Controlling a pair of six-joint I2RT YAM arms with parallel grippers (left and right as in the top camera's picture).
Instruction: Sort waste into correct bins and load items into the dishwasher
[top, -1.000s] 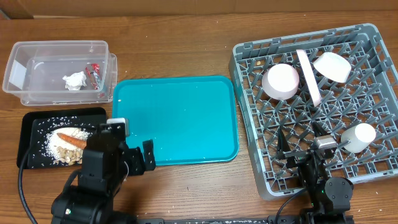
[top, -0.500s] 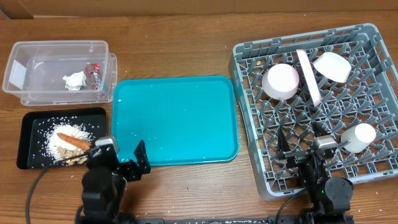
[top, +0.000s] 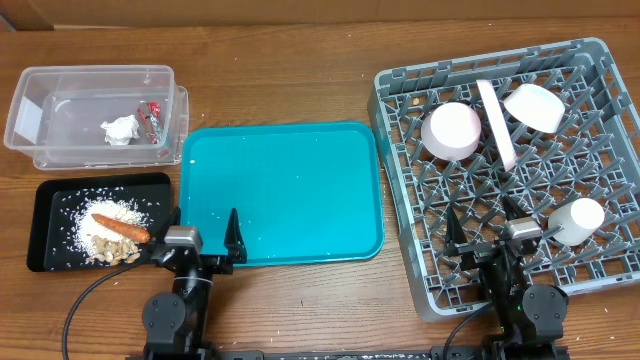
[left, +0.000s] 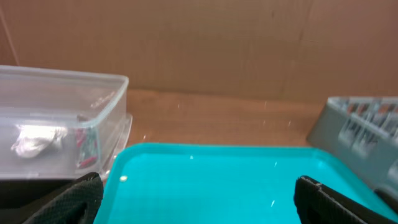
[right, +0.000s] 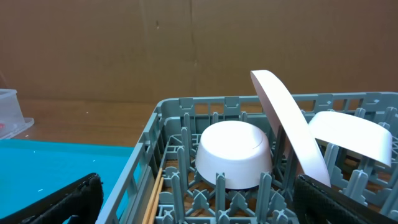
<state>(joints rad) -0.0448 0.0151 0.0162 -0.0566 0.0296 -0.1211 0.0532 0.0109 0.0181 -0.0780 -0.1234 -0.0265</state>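
Note:
The teal tray (top: 290, 190) lies bare at the table's middle; it also shows in the left wrist view (left: 211, 180). The grey dishwasher rack (top: 400, 110) at the right holds a white bowl (top: 451, 131), a standing plate (top: 497, 122), a second bowl (top: 533, 105), a cup (top: 577, 218) and wooden chopsticks (right: 157, 194). A clear bin (top: 60, 80) holds crumpled paper (top: 121, 129) and a red wrapper (top: 152, 119). A black tray (top: 45, 200) holds rice and a carrot (top: 120, 226). My left gripper (top: 200, 238) is open and empty at the teal tray's near edge. My right gripper (top: 500, 225) is open and empty over the rack's near part.
A brown cardboard wall (left: 249, 43) stands behind the table. The wooden table (top: 300, 80) runs between the bins and the rack. The rack's tines stand just ahead of my right gripper.
My left arm has drawn back toward the table's near edge and lowered, its gripper now level and pointing over the teal tray. The right arm has not moved.

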